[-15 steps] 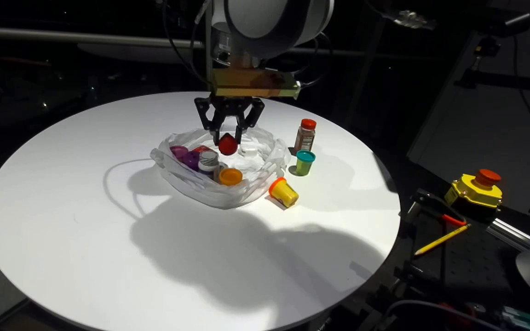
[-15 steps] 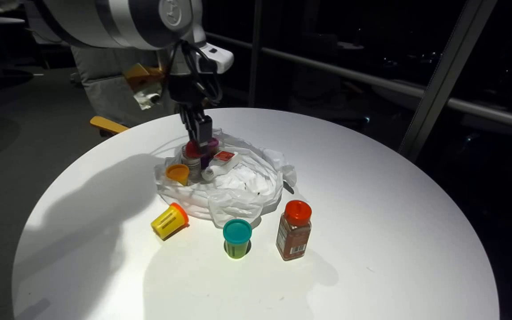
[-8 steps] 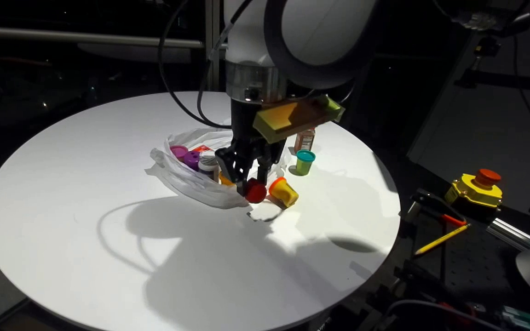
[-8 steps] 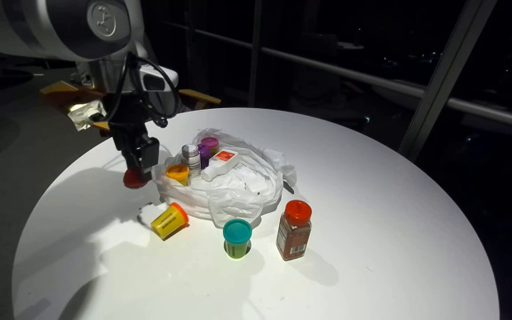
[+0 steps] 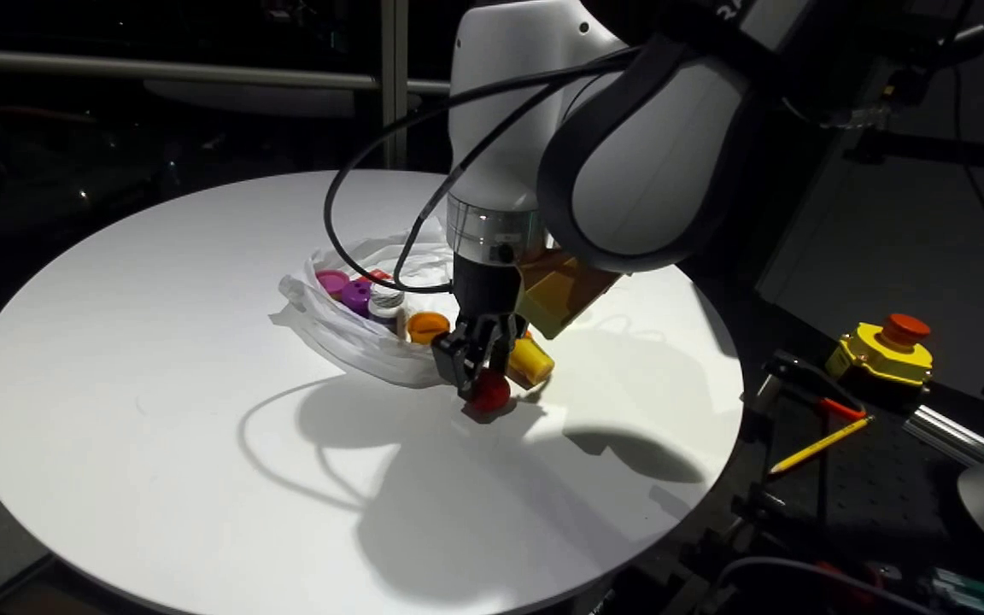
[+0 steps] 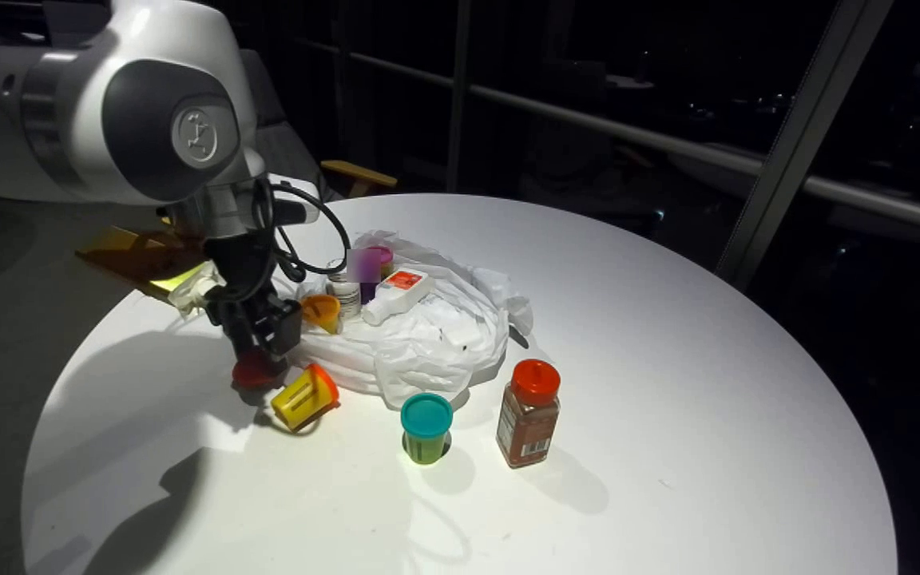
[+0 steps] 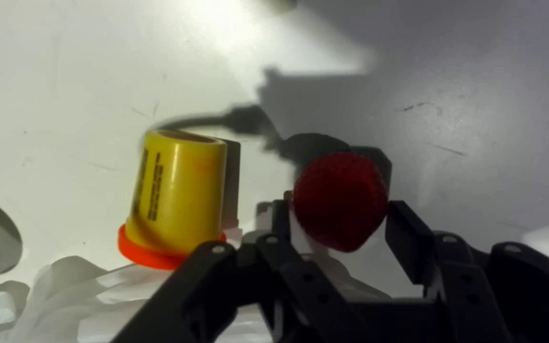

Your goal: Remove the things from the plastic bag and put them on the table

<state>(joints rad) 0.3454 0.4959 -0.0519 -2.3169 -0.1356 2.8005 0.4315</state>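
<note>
Your gripper (image 7: 337, 220) is pointing down, very low over the white table (image 6: 707, 359), and between its two fingertips is the red rounded item (image 6: 253, 371). I cannot tell if the fingers are pressing this item or stand just free of it, and also not if its underside touches the table. In an exterior view, the plastic bag (image 6: 424, 369) lies open toward the far edge of the table, and the item is between it and the left edge, quite close to the bag. Near the item is the yellow tub (image 7: 179, 190), lying on its side, with its orange lid turned to the bag. Inside the bag you can see the orange tub (image 5: 429, 328), the white jar (image 5: 385, 313), the purple item (image 5: 356, 298), the tub with magenta lid (image 5: 332, 281) and the white bottle with red label (image 6: 398, 298), which lies on its side. Toward the near edge in an exterior view, the green tub with teal lid (image 6: 426, 435) and the bottle with red cap (image 6: 529, 423) stand upright, apart from each other.
</note>
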